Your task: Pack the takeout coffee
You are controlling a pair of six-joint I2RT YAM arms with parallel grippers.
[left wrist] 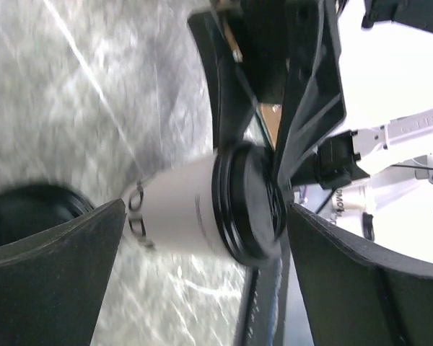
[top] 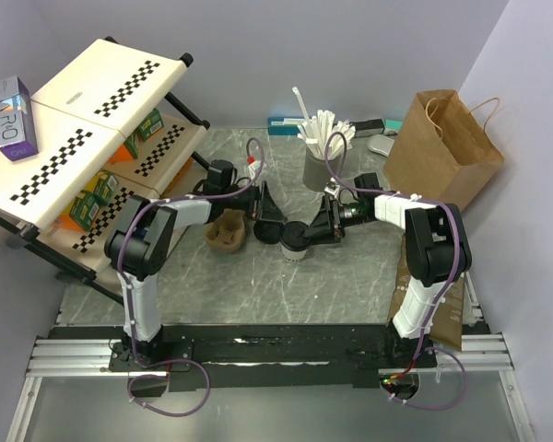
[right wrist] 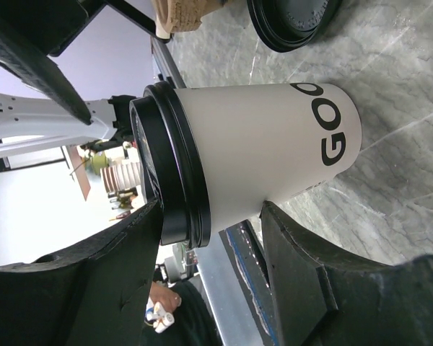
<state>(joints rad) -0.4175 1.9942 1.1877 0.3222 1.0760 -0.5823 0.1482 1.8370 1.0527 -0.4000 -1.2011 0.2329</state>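
Grey veined marble forms the table (top: 350, 295), closed in by pale lilac walls (top: 258, 55). Near its middle stands the takeout coffee: a white paper cup (right wrist: 274, 137), upright and printed with black letters, with its round black lid (right wrist: 169, 166) seated on the rim. The right gripper (right wrist: 211, 213) comes in from the cup's 3 o'clock. Its jaws are part open astride the lid's edge, one finger over the lid's top and the other lower, beside the white wall. The left gripper (left wrist: 206, 213) comes in from about 10 o'clock with its jaws spread wide. In its own wrist view the cup shows in the gap between its fingers (left wrist: 50, 281); whether either one touches the cup I cannot tell.

A second black lid (right wrist: 292, 21) lies flat on the marble just beside the cup at about 10 o'clock, and the brown pulp carrier (top: 226, 230) sits beyond it at 9 o'clock. At the cup's 12 o'clock, toward the back wall, stands a dark grey cup of white sticks (top: 318, 170). A brown paper bag (top: 442, 147) stands upright at 2 o'clock. A slanted shelf (top: 83, 120) with checkered panels fills the far left at 10 o'clock
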